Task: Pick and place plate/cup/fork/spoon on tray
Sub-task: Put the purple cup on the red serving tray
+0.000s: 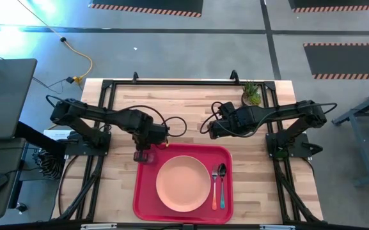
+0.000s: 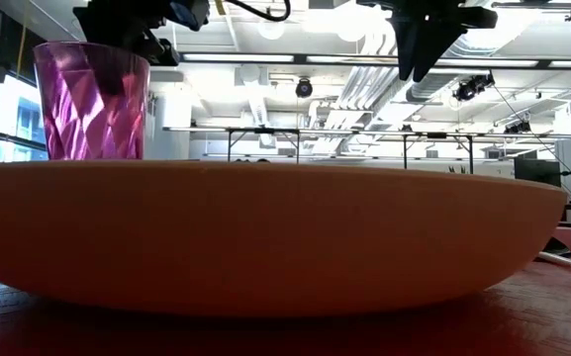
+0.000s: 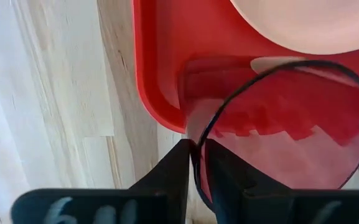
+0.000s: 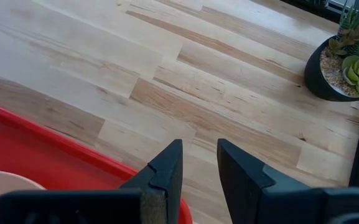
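The red tray (image 1: 141, 203) lies at the table's near middle. On it are the peach-pink plate (image 1: 183, 183), the blue-handled spoon (image 1: 222, 185) and the orange-handled fork (image 1: 214, 188), both to the right of the plate. My left gripper (image 1: 144, 153) is shut on the pink-purple cup (image 3: 291, 124) over the tray's far left corner (image 3: 160, 93). The cup stands upright behind the plate in the low view (image 2: 92, 99). My right gripper (image 1: 211, 132) hangs over bare table just beyond the tray's far rim, slightly open and empty (image 4: 200, 163). My left gripper pinches the cup's rim (image 3: 199, 163) on the side toward the table's far edge, with one finger inside the cup and one outside. The fingers come from above, pointing down. The cup is upright over the tray's corner; the plate hides whether its base rests on the tray.
A small potted succulent (image 1: 251, 94) stands at the table's far right, also in the right wrist view (image 4: 347, 56). Bare wood lies between the tray's far rim and the far edge. The black frame rails run along the table's sides.
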Motion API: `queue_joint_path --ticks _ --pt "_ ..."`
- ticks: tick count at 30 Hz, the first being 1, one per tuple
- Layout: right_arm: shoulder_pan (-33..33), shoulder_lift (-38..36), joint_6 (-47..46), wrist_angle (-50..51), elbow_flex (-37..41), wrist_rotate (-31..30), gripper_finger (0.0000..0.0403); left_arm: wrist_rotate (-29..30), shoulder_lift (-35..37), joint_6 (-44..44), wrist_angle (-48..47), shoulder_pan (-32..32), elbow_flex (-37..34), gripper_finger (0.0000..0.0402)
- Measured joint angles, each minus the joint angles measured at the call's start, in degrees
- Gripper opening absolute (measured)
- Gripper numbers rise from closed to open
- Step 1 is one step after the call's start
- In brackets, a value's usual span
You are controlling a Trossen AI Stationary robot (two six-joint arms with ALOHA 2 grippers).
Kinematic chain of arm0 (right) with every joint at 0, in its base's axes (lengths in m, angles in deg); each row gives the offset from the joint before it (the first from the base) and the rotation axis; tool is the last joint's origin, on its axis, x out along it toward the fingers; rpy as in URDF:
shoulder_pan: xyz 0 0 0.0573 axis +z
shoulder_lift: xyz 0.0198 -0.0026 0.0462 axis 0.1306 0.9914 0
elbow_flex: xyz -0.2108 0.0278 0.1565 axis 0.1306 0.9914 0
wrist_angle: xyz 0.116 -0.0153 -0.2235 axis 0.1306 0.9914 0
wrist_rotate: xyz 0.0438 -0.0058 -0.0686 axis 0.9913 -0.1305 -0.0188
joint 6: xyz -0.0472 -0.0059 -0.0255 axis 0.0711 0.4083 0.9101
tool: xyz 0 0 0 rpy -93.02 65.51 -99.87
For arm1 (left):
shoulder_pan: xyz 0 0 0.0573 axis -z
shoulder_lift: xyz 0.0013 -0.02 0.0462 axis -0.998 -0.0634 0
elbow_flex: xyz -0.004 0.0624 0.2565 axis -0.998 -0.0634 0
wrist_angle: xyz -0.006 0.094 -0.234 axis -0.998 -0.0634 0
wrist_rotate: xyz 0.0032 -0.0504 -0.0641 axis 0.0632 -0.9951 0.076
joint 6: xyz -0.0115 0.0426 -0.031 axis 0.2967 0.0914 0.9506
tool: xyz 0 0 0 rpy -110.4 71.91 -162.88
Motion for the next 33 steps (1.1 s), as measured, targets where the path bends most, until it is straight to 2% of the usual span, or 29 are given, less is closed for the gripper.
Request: queue_joint_path --ticks 13,23,33 --pt "0.0 0.0 0.0 0.0 0.0 0.0 0.0091 0.0 0.0 1.2 0.0 0.0 0.0 0.0062" --pt "0.0 0.0 0.0 0.0 0.0 0.3 0.0091 -2.4 0.0 1.1 1.0 -0.3 0.0 0.0079" --pt "0.0 0.0 0.0 0.0 0.0 0.5 0.0091 -3.3 0.0 1.1 0.9 -2.7 0.0 0.0116"
